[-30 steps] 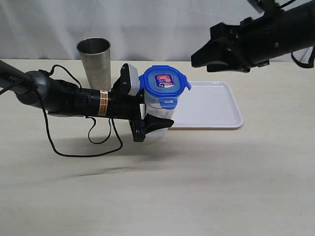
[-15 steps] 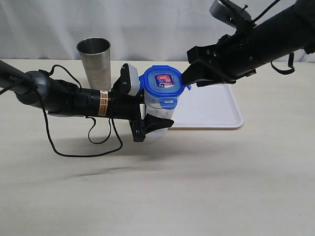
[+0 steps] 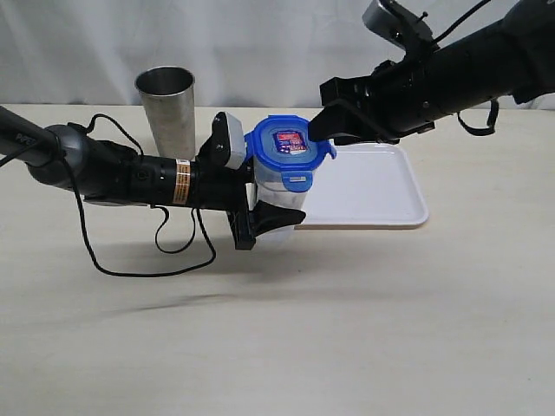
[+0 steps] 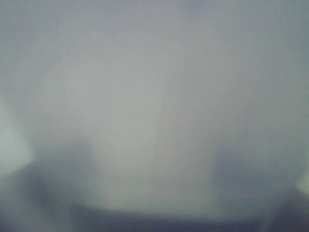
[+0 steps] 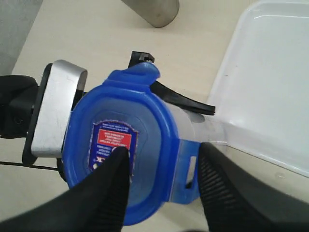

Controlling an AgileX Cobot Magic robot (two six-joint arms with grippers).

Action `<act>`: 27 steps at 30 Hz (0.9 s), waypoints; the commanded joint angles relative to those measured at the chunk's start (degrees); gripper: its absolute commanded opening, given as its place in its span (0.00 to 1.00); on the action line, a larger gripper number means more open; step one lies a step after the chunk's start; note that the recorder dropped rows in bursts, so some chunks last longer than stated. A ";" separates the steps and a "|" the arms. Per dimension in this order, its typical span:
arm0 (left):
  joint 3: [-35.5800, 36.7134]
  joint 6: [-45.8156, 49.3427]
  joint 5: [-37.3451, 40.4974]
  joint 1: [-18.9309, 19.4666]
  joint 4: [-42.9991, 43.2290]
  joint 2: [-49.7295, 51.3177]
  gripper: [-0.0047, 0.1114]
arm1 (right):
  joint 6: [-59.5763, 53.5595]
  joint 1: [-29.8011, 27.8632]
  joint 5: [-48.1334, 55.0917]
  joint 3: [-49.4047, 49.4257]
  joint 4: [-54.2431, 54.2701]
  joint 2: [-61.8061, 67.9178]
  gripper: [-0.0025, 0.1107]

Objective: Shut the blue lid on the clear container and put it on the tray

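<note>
Within the last second the right gripper (image 3: 328, 132) has swung down onto the small rounded-square blue plastic lid (image 3: 289, 143). Its jaws are spread, with one finger (image 5: 108, 188) over the stickered top and the other beyond a raised side flap. The lid sits on the tall translucent clear plastic container (image 3: 279, 192), which the left gripper (image 3: 260, 208) clamps from the side. The flat white rectangular plastic tray (image 3: 373, 186) lies just beneath the right gripper's arm. Snapping the flaps down looks imminent.
</note>
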 commanded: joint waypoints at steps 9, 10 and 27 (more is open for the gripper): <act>0.18 -0.57 -1.58 -0.11 -1.02 -0.88 0.04 | -2.40 0.19 4.07 -0.43 4.46 5.01 0.40; 0.18 -0.57 -1.58 -0.11 -1.02 -0.88 0.04 | -4.47 0.19 4.83 -0.43 6.37 5.27 0.39; 0.18 -0.75 -2.99 -0.22 -1.02 -0.88 0.04 | -11.43 3.37 8.37 -0.43 15.43 10.28 0.39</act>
